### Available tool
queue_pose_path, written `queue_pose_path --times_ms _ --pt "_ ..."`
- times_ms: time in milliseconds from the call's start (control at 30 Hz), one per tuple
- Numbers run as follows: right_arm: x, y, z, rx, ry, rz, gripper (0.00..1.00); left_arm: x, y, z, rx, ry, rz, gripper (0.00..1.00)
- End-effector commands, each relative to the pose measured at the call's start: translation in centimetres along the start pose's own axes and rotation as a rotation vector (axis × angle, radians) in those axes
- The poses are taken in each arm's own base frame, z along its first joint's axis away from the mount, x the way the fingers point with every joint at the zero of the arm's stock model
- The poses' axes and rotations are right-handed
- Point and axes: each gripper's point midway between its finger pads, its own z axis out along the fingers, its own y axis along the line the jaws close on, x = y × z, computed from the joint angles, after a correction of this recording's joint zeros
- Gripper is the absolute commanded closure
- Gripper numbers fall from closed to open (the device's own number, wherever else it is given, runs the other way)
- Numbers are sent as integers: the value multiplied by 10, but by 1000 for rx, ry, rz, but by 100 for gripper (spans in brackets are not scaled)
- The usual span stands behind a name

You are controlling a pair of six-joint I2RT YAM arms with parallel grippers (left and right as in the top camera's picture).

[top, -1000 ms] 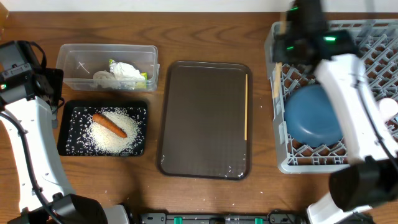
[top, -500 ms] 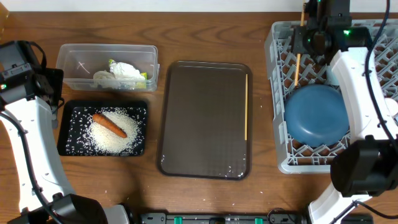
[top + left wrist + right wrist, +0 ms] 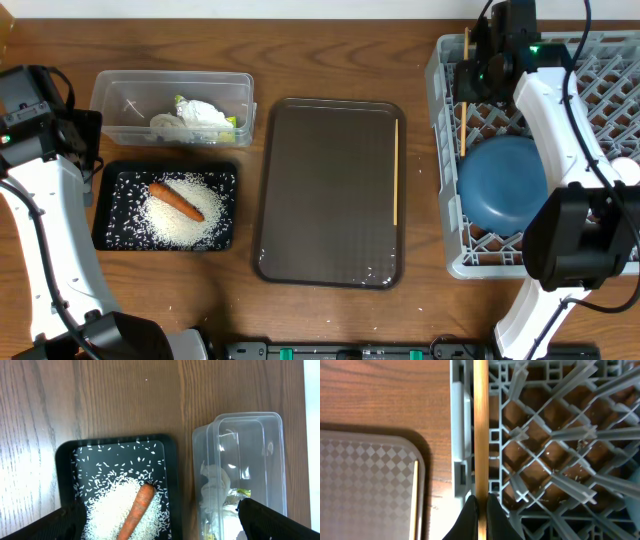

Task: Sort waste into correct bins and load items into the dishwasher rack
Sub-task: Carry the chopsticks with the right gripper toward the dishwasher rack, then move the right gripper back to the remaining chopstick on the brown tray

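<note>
R tool [image 3: 480, 506] clamped on chopstick [image 3: 480, 420] over rack [image 3: 461, 405] wall; blue bowl [image 3: 505, 195] close; 2nd chopstick [image 3: 396, 170] on tray [image 3: 330, 200].

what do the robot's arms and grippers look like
Both arms are alike: smooth white shells on the long links of the left arm and right arm, with chunky black joints and wrists. Thin black cables run along them, and a small green light glows near each wrist. The fingers are plain black.

right tool [image 3: 481, 510] moved lower, just beyond the dark-blue bowl [image 3: 505, 185] | its clamped chopstick [image 3: 464, 95] shifted from inside the dishwasher rack [image 3: 443, 200] to along its left wall
</note>
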Motion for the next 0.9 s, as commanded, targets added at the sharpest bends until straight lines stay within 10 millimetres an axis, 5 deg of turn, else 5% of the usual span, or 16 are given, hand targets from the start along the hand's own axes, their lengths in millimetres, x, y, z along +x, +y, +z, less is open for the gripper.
queue_pose_path --times_ms 0,167,300,433,733,867 --pt "6 6 2 -25 21 -11 96 -1 2 2 -12 -1 4 1" --pt "14 5 1 -22 54 -8 85 -1 2 2 -12 -1 4 1" --pt "17 5 1 -21 69 -7 62 -1 2 2 -12 -1 4 1" --pt "21 9 -6 -40 82 11 58 -1 2 2 -12 -1 4 1" --pt "17 71 -65 -296 24 0 49 -1 2 2 -12 -1 4 1" --pt "26 99 -73 -298 30 -35 31 -1 2 2 -12 -1 4 1"
